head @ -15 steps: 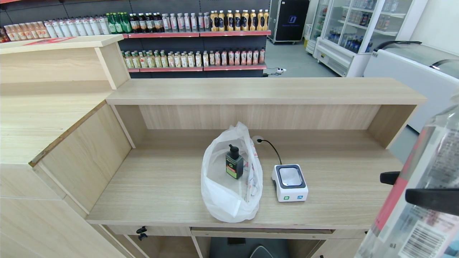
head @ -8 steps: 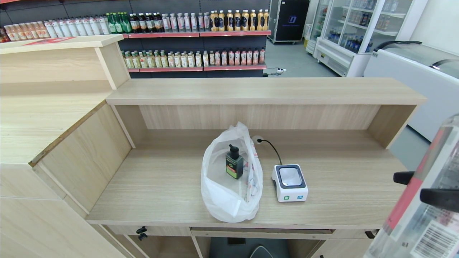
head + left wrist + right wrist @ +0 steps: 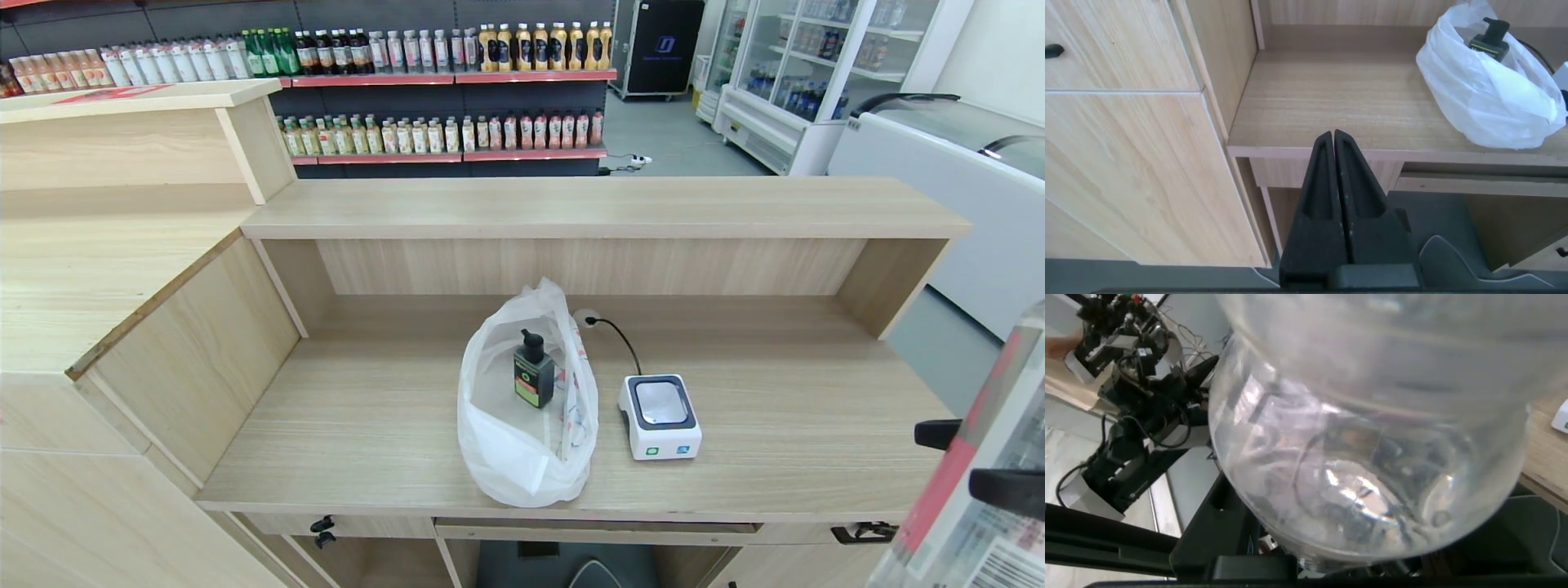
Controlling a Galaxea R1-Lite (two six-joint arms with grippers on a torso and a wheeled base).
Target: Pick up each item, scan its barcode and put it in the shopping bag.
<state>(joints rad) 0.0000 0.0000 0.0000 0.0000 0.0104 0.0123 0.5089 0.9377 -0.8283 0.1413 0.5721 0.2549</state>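
Clear bottle (image 3: 955, 523) in right tool (image 3: 971, 459), seemingly beyond counter (image 3: 775, 408) right edge

A pale wooden counter (image 3: 367, 425) holds a plastic bag (image 3: 506, 457) mid-frame, with a scanner (image 3: 658, 416) just right of it.

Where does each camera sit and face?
Head view: robot's head, facing forward-down at the counter, shopping bag and barcode scanner; right claw at the right edge, holding a clear bottle.
Left wrist view: left wrist, before the counter's front edge, facing the shopping bag; shut left claw in front.
Right wrist view: right wrist, facing the clear bottle's base up close.
Shared: head and left wrist views both show the shopping bag; head and right wrist, the clear bottle.
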